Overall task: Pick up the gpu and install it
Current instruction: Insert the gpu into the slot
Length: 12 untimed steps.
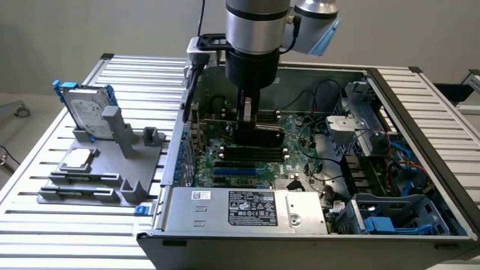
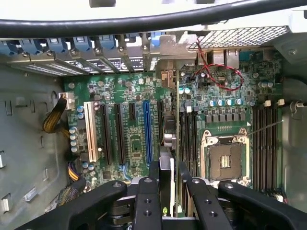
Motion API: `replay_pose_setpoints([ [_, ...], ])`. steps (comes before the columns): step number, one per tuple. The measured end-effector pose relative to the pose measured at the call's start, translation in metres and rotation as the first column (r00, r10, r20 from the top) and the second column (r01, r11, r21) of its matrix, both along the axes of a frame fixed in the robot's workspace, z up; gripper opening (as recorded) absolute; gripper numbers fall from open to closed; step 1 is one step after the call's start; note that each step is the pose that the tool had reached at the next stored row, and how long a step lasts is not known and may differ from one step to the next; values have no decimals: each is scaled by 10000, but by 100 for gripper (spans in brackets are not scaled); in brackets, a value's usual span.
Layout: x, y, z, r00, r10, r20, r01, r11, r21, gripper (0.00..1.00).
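1. One gpu (image 2: 169,136), one arm (image 1: 255,34), one open computer case (image 1: 300,253), one silver power-supply box (image 1: 248,208), one hard drive (image 1: 84,109) in a blue frame, one grey stand (image 1: 112,169) on the slatted surface (image 1: 45,225).
2. Gpu: inside the case, above the motherboard (image 2: 129,134), between the blue slot (image 2: 147,129) and the CPU socket (image 2: 225,160). It stands on edge between the jaws, which pinch its upper edge from both faces.
3. Long axis: parallel to the expansion slots, silver bracket end pointing at the case's slotted rear wall. Whether it is seated cannot be told.
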<state>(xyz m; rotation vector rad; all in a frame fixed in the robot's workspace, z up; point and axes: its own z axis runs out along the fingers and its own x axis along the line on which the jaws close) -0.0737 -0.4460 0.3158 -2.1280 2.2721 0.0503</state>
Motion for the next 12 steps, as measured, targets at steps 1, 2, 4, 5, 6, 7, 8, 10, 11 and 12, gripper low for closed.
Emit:
replay_pose_setpoints([
  [1,8,-3,-2,10000,32,-30,-32,10000,-2,26],
  [2,15,-6,-5,10000,72,-64,-72,10000,-4,26],
  [4,24,-10,-13,9997,183,-133,-183,9998,-15,26],
  [5,29,-13,-16,9996,230,-165,-231,9997,-18,26],
  [6,35,-19,-19,9995,265,-196,-265,9996,-22,26],
  [7,42,-29,-21,9993,287,-221,-287,9996,-24,26],
  [8,53,-41,-23,9993,301,-235,-302,9995,-23,26],
  [10,82,-64,-25,9992,326,-243,-327,9995,-24,26],
  [11,93,-79,-26,9991,336,-246,-336,9994,-23,26],
  [12,99,-97,-28,9991,342,-247,-343,9994,-23,26],
])
